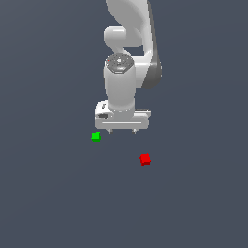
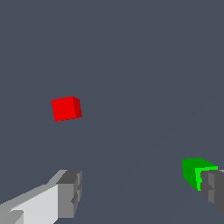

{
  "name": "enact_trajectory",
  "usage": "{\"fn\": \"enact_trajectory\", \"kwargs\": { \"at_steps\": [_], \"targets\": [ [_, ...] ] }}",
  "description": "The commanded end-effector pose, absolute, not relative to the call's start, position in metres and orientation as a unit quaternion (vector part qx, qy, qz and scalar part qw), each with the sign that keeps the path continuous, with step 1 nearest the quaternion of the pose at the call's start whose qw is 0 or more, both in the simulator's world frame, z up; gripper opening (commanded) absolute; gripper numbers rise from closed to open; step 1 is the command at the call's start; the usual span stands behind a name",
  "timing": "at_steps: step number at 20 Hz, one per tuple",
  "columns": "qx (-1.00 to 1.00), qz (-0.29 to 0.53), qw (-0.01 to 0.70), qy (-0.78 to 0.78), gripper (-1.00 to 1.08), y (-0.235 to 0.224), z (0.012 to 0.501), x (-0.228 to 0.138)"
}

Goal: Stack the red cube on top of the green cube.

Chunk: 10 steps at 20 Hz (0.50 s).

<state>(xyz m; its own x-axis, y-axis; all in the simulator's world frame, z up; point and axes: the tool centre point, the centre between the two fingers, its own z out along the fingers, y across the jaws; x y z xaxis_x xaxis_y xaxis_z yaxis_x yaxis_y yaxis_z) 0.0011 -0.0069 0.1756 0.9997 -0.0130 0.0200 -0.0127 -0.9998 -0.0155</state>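
The exterior view takes in the lower part of the white arm hanging over a flat slate-grey floor, its gripper pointing down with only two short finger stubs showing; from there the green cube sits just off the gripper at about eight o'clock, and the red cube lies apart at about four o'clock. The wrist view shows what that angle hides: the jaws stand wide apart and hold nothing, with grey ridged pads on blocky white fingers. There the green cube is partly covered by one fingertip, possibly touching it, though I cannot be sure. Both cubes are plain, sharp-edged, matte solids. The surface is featureless, with no walls visible.
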Motion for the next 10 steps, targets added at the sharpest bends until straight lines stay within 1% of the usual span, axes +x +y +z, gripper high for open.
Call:
{"fn": "enact_trajectory", "kwargs": {
  "at_steps": [1, 10],
  "targets": [
    [-1.0, -0.01, 0.008, 0.006, 1.0, -0.007, 0.176, 0.001],
    [-1.0, -0.009, 0.007, -0.007, 1.0, 0.01, 0.159, 0.011]
  ]
}}
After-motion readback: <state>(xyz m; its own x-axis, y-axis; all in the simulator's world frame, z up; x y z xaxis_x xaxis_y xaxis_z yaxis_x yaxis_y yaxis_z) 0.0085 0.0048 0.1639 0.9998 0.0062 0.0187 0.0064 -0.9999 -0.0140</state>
